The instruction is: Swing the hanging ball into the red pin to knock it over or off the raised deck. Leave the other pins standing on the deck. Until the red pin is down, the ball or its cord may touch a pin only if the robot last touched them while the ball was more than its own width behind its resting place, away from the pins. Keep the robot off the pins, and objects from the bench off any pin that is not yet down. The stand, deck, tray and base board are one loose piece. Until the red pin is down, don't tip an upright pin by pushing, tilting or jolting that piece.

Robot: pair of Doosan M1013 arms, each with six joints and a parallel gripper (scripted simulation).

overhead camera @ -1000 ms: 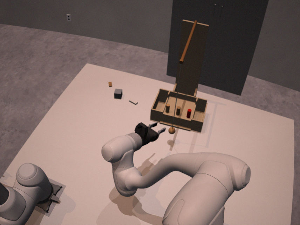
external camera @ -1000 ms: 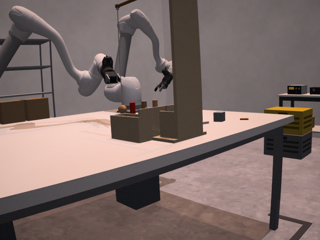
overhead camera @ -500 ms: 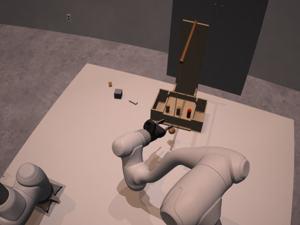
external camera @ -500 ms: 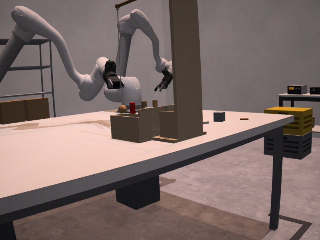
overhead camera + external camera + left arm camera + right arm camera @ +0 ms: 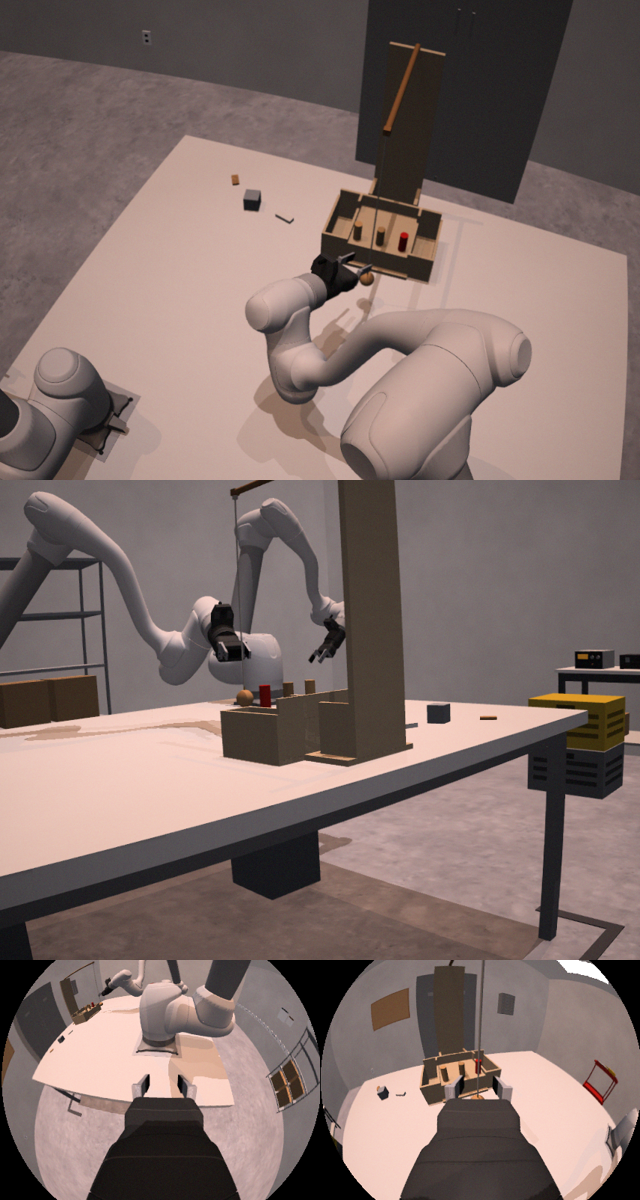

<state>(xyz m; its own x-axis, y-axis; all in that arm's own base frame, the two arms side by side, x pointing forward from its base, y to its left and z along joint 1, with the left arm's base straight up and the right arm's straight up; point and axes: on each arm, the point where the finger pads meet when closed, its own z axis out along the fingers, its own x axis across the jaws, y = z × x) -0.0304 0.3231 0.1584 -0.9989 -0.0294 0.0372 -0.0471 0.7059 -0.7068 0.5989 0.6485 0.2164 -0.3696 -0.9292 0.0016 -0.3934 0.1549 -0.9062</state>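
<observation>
The orange ball (image 5: 366, 279) (image 5: 244, 697) (image 5: 478, 1097) hangs on its cord (image 5: 238, 573) in front of the tray. The red pin (image 5: 403, 241) (image 5: 265, 695) stands upright on the deck (image 5: 369, 217). Two brown pins (image 5: 357, 230) (image 5: 380, 236) also stand there. My right gripper (image 5: 362, 260) (image 5: 235, 653) (image 5: 478, 1081) is open above the ball. The cord runs between its fingers in the right wrist view; whether it touches one is unclear. The gripper body partly hides the ball there. My left gripper (image 5: 316, 660) (image 5: 164, 1080) is open and empty, away from the stand.
The tall post (image 5: 408, 155) (image 5: 449, 1009) rises behind the deck and carries the beam (image 5: 401, 90). A grey block (image 5: 251, 200) (image 5: 383, 1093), a small orange block (image 5: 235, 179) and a thin strip (image 5: 284, 217) lie left of the tray in the top view.
</observation>
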